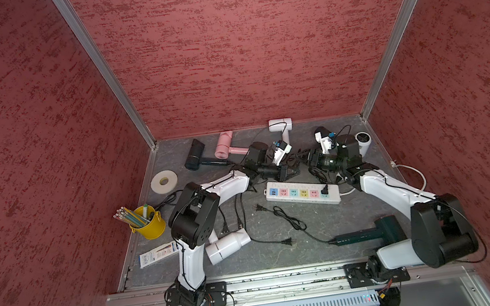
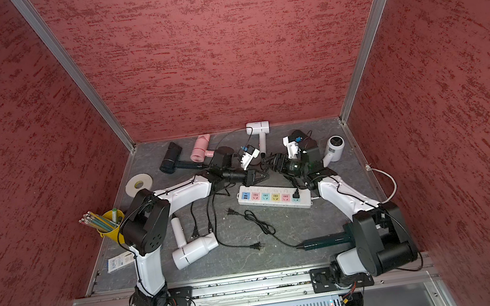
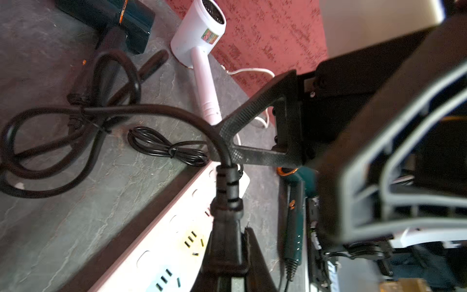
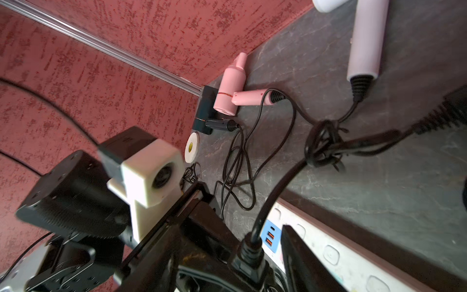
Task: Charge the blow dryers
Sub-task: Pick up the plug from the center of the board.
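My left gripper (image 3: 227, 252) is shut on a black plug (image 3: 226, 227), holding it just above the long white power strip (image 1: 303, 192). The plug's thick cord (image 3: 151, 111) runs back to a dark blow dryer (image 3: 118, 20) by the right arm. My right gripper (image 4: 242, 227) is open, its fingers standing either side of that plug without touching it. In both top views the two grippers (image 1: 292, 171) (image 2: 274, 162) meet behind the strip. Other blow dryers lie around: black (image 1: 195, 159), pink (image 1: 225, 146), white (image 1: 280, 124) (image 1: 364, 140) (image 1: 227, 245) and dark green (image 1: 365, 234).
One black plug (image 1: 325, 190) sits in the strip's right end socket. Loose cords and plugs (image 1: 285, 219) trail across the table in front of the strip. A tape roll (image 1: 163, 181), a yellow pencil cup (image 1: 149, 225) and a small box (image 1: 157, 254) stand at the left.
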Motion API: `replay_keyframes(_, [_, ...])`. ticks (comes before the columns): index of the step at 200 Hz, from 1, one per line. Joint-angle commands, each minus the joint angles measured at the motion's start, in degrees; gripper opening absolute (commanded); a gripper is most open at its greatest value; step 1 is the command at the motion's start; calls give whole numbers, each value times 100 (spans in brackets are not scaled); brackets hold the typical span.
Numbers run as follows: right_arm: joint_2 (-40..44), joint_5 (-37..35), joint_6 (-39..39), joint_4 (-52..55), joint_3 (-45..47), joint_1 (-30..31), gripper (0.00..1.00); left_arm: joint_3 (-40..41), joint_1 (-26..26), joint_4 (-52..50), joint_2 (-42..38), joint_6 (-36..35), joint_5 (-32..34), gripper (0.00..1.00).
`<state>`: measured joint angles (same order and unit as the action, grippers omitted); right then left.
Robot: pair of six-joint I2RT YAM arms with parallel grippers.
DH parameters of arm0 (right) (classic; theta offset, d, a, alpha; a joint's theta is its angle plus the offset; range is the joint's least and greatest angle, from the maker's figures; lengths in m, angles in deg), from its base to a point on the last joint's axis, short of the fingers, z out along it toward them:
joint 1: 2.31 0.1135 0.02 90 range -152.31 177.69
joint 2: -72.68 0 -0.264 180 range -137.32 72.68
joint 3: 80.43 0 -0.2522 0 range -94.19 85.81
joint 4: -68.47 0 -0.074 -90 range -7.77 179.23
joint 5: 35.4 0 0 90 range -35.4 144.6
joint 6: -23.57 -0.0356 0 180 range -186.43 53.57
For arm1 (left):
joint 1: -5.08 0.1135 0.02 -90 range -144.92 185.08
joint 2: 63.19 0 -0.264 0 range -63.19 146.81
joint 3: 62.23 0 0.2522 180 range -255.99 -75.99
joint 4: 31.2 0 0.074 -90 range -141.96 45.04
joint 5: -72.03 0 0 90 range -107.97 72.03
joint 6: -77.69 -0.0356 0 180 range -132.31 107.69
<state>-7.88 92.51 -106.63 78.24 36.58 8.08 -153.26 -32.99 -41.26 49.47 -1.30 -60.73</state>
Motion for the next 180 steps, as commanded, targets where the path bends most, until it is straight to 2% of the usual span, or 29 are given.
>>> replay_keyframes(1, [120,-18,141,940,-237,-32,62,-134,-208,-441,-238,-933,923,1])
replay_keyframes(51, [-66,-48,136,1465,-517,-61,43,-91,-332,-374,-333,-1207,1332,0])
replay_keyframes(125, [-210,-214,587,1986,-693,-63,40,-149,-376,-473,-286,-1389,1437,0])
replay_keyframes(180, [-521,-146,674,1955,-752,-55,31,-361,-522,-774,-175,-1644,1609,0])
